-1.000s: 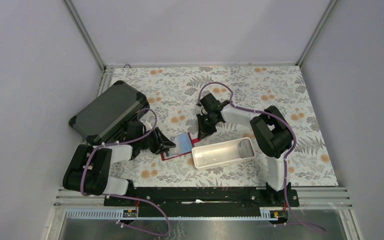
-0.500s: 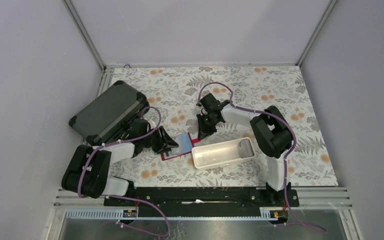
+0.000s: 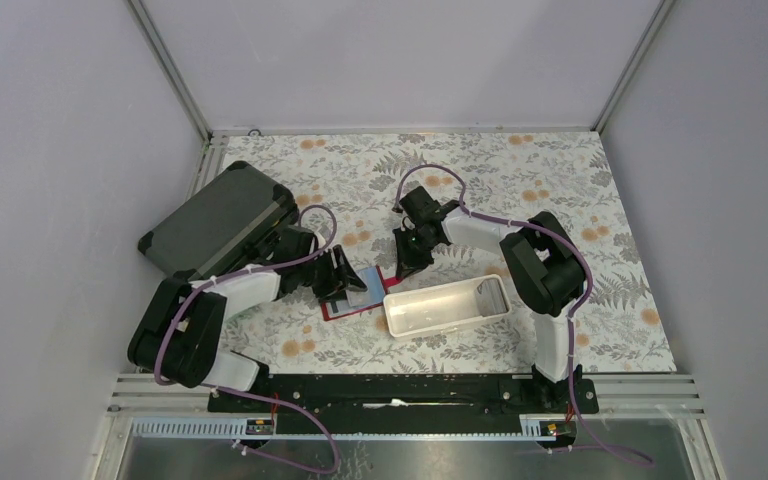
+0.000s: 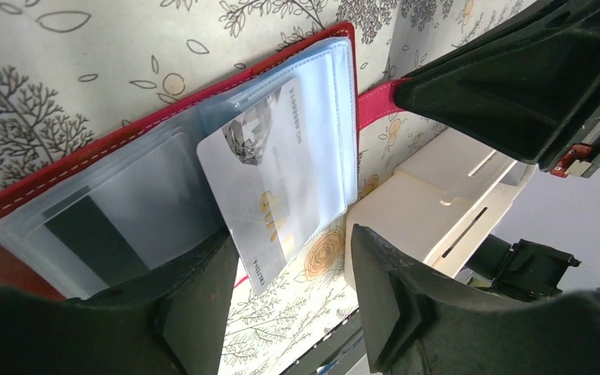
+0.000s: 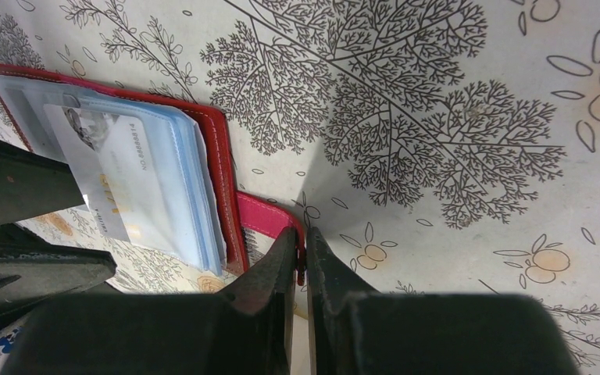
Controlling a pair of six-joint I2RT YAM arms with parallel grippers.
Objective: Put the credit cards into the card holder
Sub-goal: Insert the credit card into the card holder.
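The card holder (image 3: 343,312), a red wallet, lies open on the flowered cloth with its clear sleeves (image 4: 125,203) facing up. A white credit card (image 4: 281,164) sits partly inside one sleeve, with its lower corner sticking out. My left gripper (image 4: 293,289) is open, its fingers on either side of that corner without pinching it. In the top view my left gripper (image 3: 350,282) hangs over the wallet's left half. My right gripper (image 5: 302,254) is shut on the wallet's red strap (image 5: 269,215), with the card (image 5: 117,180) to its left.
A long white tray (image 3: 396,318) lies right against the wallet's right side, close to my left gripper's right finger (image 4: 406,312). A big dark grey case (image 3: 215,228) stands at the left, behind the left arm.
My left gripper has opened wider and shifted slightly right over the wallet. The right arm has not moved.
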